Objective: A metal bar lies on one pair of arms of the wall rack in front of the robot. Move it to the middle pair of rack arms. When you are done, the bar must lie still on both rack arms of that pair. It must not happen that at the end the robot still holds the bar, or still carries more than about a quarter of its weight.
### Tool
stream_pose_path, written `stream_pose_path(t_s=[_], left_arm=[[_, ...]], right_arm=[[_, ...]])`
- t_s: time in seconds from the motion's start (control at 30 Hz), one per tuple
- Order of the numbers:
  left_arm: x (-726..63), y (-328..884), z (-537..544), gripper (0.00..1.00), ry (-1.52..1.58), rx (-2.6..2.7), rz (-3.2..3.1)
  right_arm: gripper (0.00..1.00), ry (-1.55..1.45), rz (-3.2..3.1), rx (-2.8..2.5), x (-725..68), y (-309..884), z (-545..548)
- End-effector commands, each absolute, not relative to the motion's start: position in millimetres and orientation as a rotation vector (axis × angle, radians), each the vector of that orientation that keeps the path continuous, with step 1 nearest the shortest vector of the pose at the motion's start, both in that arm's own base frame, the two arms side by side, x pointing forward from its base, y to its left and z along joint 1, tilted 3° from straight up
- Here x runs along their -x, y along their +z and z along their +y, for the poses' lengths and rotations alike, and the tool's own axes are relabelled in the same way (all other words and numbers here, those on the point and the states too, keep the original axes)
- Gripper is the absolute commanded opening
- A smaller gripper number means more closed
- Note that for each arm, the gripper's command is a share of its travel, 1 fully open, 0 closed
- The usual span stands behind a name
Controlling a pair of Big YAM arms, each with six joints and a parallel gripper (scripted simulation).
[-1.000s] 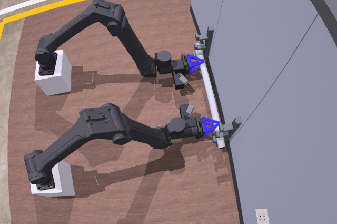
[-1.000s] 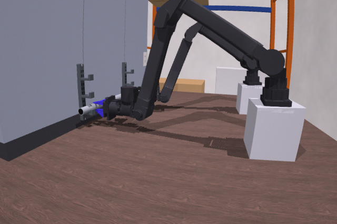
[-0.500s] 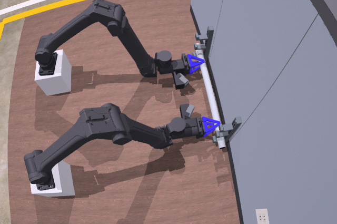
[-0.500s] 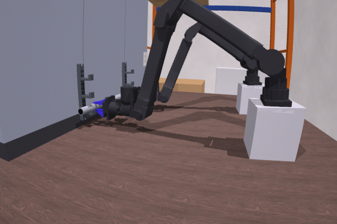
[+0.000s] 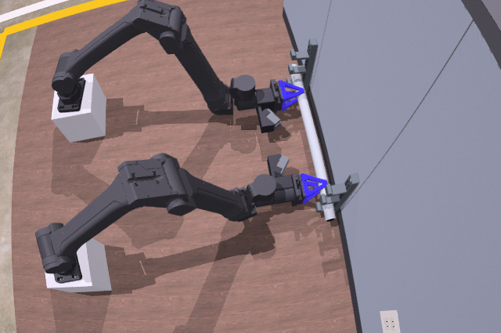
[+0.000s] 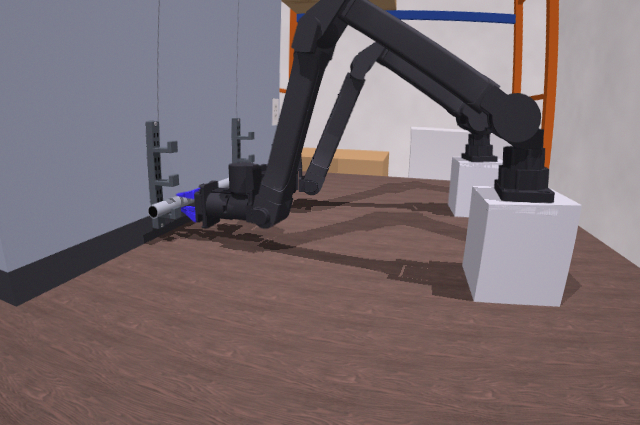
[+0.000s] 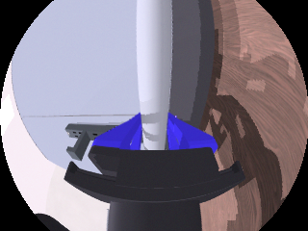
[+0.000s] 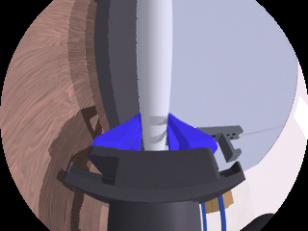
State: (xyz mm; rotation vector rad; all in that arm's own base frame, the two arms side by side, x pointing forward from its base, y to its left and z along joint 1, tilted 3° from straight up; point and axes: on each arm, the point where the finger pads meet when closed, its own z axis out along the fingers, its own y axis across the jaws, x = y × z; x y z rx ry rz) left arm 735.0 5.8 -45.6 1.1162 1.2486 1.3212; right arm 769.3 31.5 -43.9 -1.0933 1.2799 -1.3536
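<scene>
A white metal bar (image 5: 311, 131) (image 6: 162, 206) (image 7: 154, 58) (image 8: 155, 58) lies level along the wall at the height of the lowest rack arms, behind their raised tips. Whether it touches them is too small to tell. The middle rack arms (image 5: 329, 198) (image 6: 168, 181) are above it, with the top pair higher. My left gripper (image 5: 302, 91) (image 6: 179, 201) (image 7: 154, 116) is shut on the bar just inside the left rack post (image 5: 311, 63) (image 6: 151, 162). My right gripper (image 5: 325, 182) (image 8: 154, 115) is shut on the bar just inside the right rack post (image 5: 348, 191); the exterior view hides it behind the left arm.
The grey-blue wall (image 5: 396, 118) (image 6: 77, 100) stands close behind the bar, with a dark strip (image 6: 62, 265) along its foot. The middle and top rack arms stick out above both bar ends. White base blocks (image 5: 78, 127) (image 6: 519, 249) carry the robot arms.
</scene>
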Motion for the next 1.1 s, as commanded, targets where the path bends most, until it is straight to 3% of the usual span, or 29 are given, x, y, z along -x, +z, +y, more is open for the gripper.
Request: stream_pose_path(t_s=[0.0, 1.07], left_arm=[[-751.6, -19.3, 11.3, 0.0, 1.337, -1.08, 1.227], [-751.8, 24.7, 12.1, 0.0, 1.337, -1.08, 1.227]], right_arm=[[0.0, -1.354, 1.292, 1.082, -779.6, -38.7, 22.1], [0.0, -1.354, 1.292, 1.082, -777.4, -6.5, 22.3]])
